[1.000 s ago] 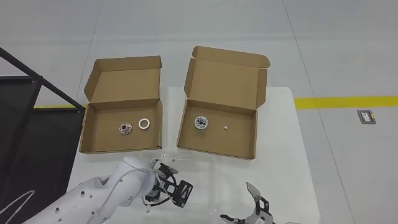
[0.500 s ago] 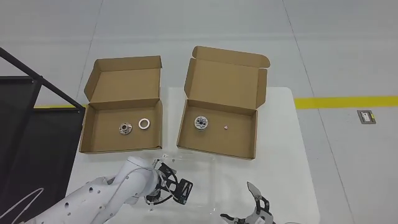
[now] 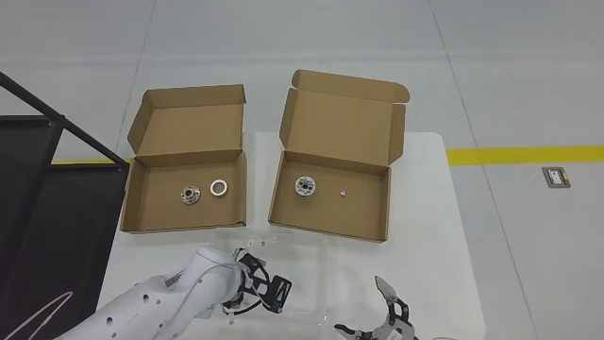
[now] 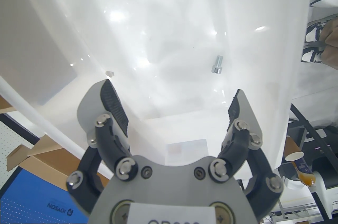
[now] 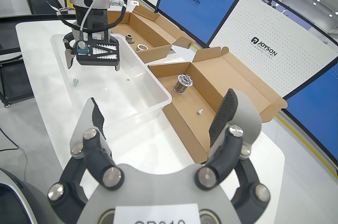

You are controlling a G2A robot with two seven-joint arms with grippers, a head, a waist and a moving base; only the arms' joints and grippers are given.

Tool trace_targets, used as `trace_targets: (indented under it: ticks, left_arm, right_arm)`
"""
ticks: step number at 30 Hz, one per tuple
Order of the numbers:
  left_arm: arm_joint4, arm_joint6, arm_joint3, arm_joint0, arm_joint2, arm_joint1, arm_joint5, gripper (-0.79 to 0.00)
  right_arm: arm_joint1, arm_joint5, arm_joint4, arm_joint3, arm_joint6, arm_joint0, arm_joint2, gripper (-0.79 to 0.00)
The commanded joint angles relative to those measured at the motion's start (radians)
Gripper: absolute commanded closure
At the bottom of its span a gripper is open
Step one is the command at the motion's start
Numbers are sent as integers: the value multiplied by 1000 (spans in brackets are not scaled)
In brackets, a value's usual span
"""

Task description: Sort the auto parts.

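**A:** Where is the small silver bolt (image 4: 217, 64)?

**B:** It lies loose on the floor of the clear plastic bin (image 5: 142, 110). The left gripper (image 4: 171, 87) hangs over that bin with its jaws spread wide and nothing in them.

**A:** And the right gripper (image 5: 162, 97)?

**B:** It is off the bin's right end, also wide open and empty. Beyond the bin stand two open brown cardboard boxes (image 3: 151, 198), each holding metal parts.
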Motion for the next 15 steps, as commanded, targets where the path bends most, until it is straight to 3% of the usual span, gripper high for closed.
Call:
trace_targets:
  ticks: [1,15]
  left_arm:
    - [22,23,13,1,4,-6,-12,-785]
    - [146,117,89,13,25,-50,-43,-785]
  right_arm:
    - [0,0,0,0,0,0,0,-785]
    - [0,0,0,0,0,0,0,-785]
